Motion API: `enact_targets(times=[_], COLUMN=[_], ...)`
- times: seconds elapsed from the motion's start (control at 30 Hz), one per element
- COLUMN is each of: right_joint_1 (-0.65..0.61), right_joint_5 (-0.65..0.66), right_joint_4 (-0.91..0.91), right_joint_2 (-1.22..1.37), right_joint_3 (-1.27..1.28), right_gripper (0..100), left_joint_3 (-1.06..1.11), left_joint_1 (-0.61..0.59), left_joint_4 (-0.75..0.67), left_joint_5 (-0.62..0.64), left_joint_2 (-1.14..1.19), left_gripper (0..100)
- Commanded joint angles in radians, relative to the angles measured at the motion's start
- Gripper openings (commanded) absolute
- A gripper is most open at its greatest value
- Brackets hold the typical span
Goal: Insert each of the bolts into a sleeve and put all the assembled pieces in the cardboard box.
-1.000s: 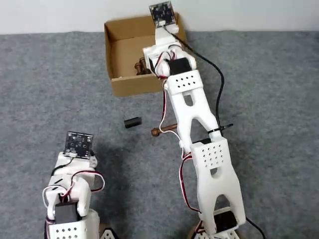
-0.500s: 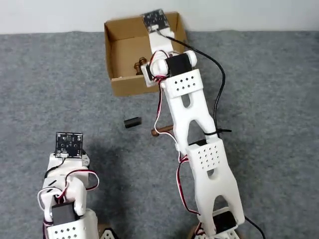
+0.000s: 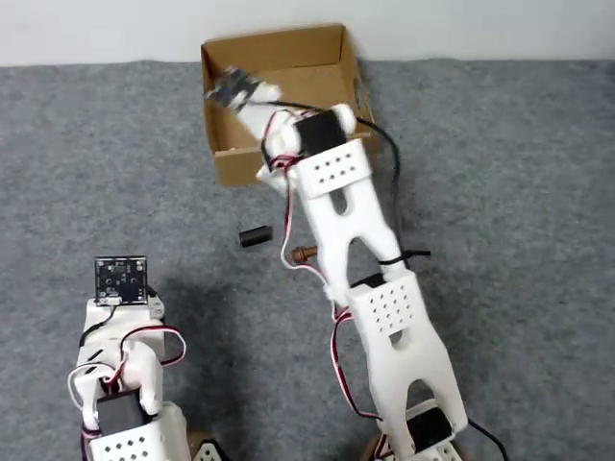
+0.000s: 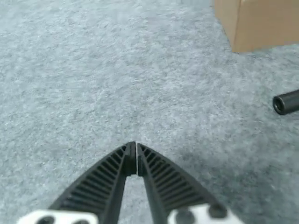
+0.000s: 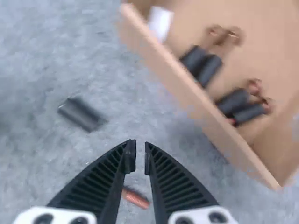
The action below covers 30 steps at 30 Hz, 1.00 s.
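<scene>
At the near left of the bench, my left tool hangs low on an arm folded back toward its base, tips pressed together on nothing. To its right, well apart from it, the one loose sleeve lies on its side, and just beyond that lies the last bolt, partly under my right arm. That arm is stretched far forward, its wrist swung over the near wall of the cardboard box. My right tool points down with only a sliver between its tips, pinching nothing. Inside the box, four assembled pieces lie in two pairs. As I judge it, one pairing is left to make. To do it well, I should spread the right tool wide before I drop, straddle the bolt across its shank close to the head, and leave the far end free. The left tool should grip the sleeve round its middle, bore clear and level, so the two line up on one axis before I push.
</scene>
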Motion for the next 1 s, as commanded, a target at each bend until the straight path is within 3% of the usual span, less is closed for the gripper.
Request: enact_targets(times=[0.0,0.13,0.6,0.97], right_joint_1=[-0.048,-0.093,-0.125,-0.127], right_joint_5=[0.078,0.089,0.183,0.183], right_joint_4=[0.041,0.008,-0.308,-0.355], right_joint_2=[-0.019,-0.019,-0.016,0.067], right_joint_3=[0.092,0.186,0.482,0.451], right_gripper=[13.6,21.1,21.0,19.2], left_joint_3=[-0.004,-0.004,-0.004,-0.004], left_joint_1=[-0.008,-0.005,-0.003,0.029], left_joint_4=[-0.032,-0.032,-0.031,-0.028], left_joint_5=[0.006,0.006,0.006,0.005], left_joint_2=[-0.006,-0.006,-0.005,-0.005], left_gripper=[1,1,1,1])
